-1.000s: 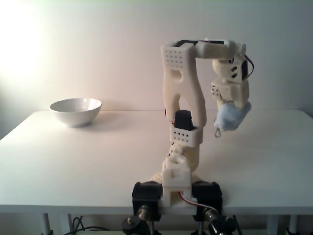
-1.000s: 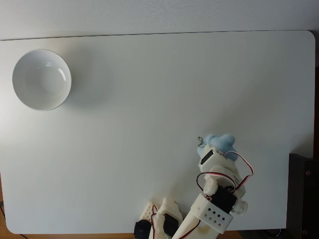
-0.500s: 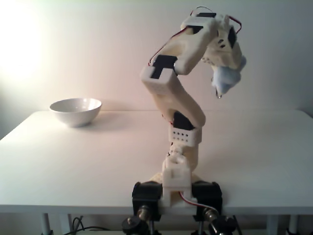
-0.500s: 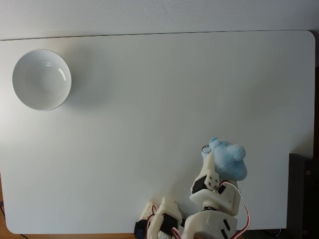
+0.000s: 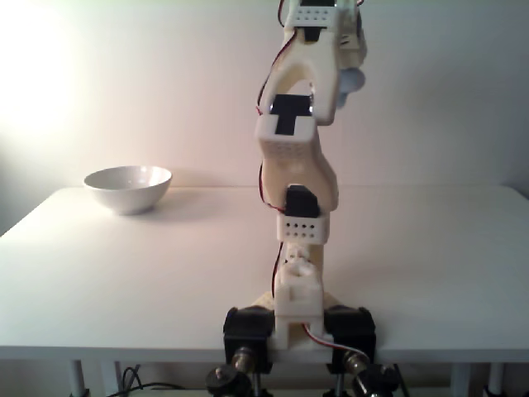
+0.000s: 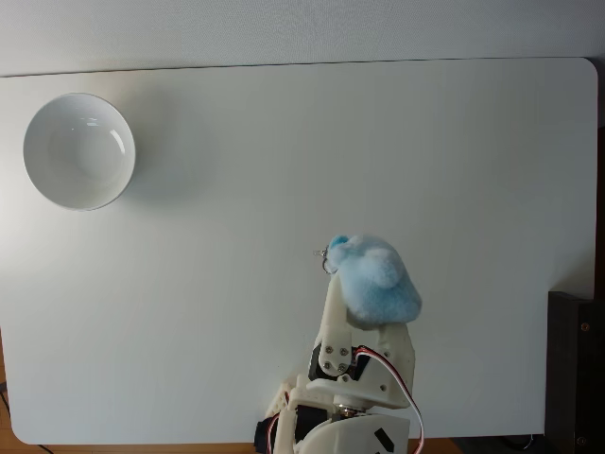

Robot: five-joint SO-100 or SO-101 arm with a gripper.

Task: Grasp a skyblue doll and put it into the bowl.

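Doll held high, bowl waiting far off

The end effector pinches the skyblue doll and carries it well above the surface — in the fixed view from the front the doll peeks out beside the raised arm near the top of the picture. That height likely serves to clear the rim on the way over. From above, the doll's small metal clip points toward the bowl, which sits empty at the far left corner, well apart from the doll. The carry across looks to be the step in hand — release should wait until the doll hangs over the bowl.
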